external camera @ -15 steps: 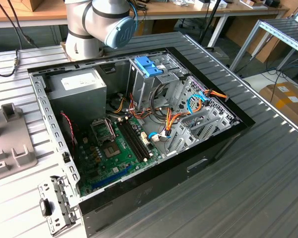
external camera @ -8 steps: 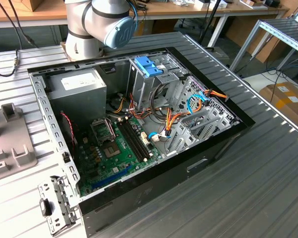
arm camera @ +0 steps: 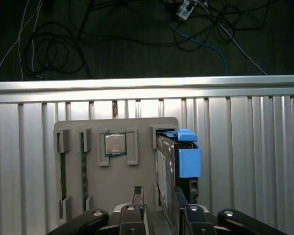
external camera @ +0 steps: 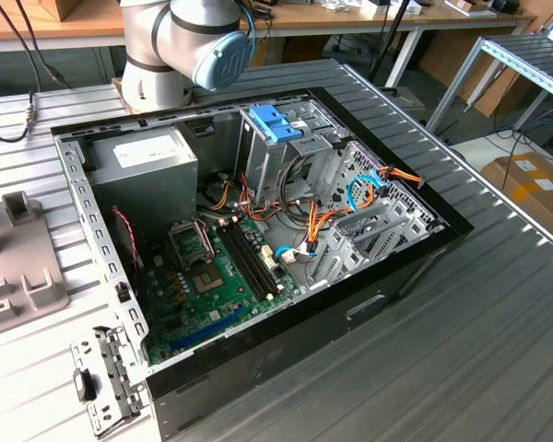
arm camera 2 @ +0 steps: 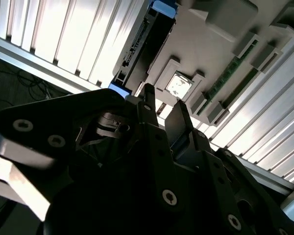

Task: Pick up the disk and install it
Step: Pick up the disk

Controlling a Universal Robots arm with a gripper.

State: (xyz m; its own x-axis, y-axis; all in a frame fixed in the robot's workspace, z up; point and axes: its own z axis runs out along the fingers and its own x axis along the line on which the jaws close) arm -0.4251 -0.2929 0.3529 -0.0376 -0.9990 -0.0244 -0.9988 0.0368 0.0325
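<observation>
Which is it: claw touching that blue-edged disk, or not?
Cannot tell. In the first wrist view the gripper overlaps the disk; neither contact nor gap shows plainly.

The disk (arm camera: 186,161) shows bright blue plastic against a dark, silver-grey body; its holder (arm camera: 115,191) is plain pale grey, the desk (arm camera: 255,147) ribbed silver. The fingers (arm camera 2: 179,117) are matt black. At the centre of the exterior view, a green motherboard (external camera: 212,285) lies inside a black-rimmed case (external camera: 369,304) with orange and yellow cables (external camera: 324,219)
</observation>
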